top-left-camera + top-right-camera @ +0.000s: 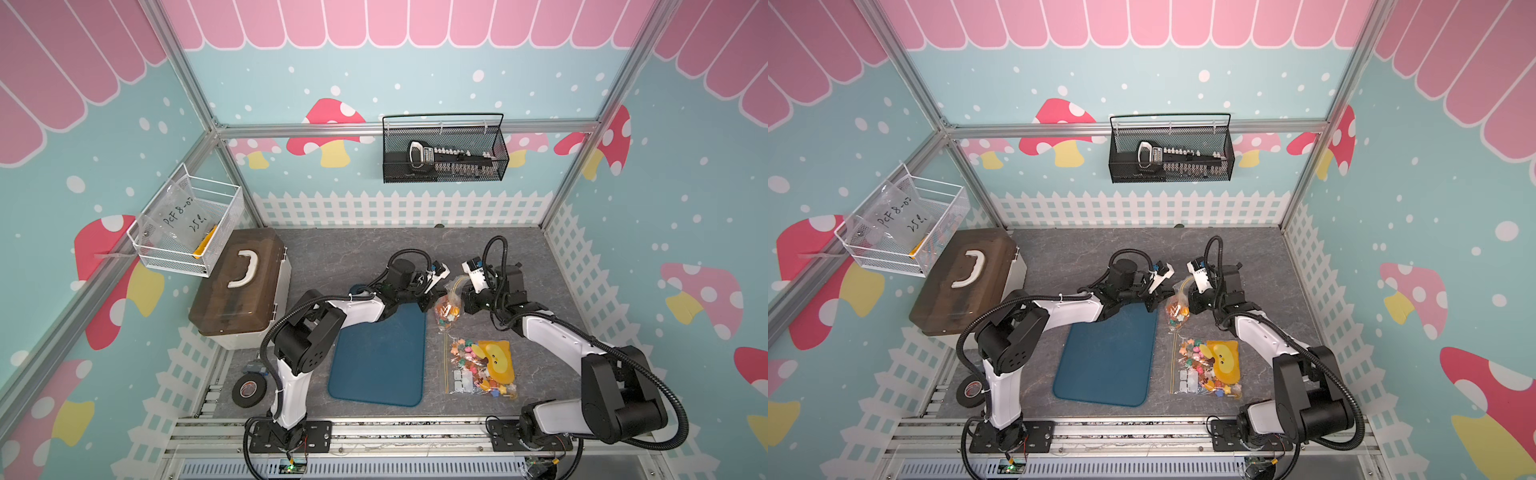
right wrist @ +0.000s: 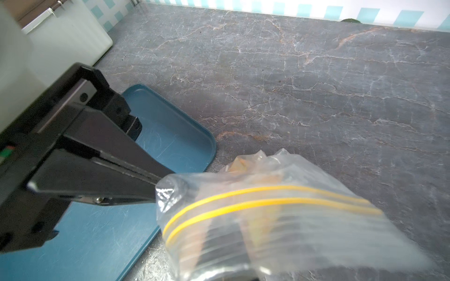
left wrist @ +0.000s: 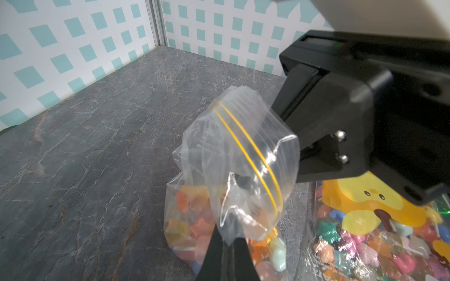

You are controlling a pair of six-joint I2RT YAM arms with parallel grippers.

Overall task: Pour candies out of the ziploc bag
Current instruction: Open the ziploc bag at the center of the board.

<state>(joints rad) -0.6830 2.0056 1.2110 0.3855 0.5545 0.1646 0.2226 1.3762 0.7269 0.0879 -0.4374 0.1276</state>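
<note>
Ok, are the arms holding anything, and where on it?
Both hold the small ziploc bag by its top near the yellow zip: left gripper on one side, right gripper on the opposite. The candies sag in its bottom.

In the right wrist view the bag [image 2: 267,214] drapes over the right end effector [image 2: 226,255], whose fingers show only as dark shapes through the plastic. The bag's near lip is smeared by blur. The tips of the left end effector [image 2: 159,186] vanish into a fold of the bag. It also covers part of the tray [image 2: 170,136], which the picture's edge cuts as well. In the left wrist view the second bag [image 3: 365,243] is cut off. In a top view the candies [image 1: 446,311] are too small to tell shapes.
</note>
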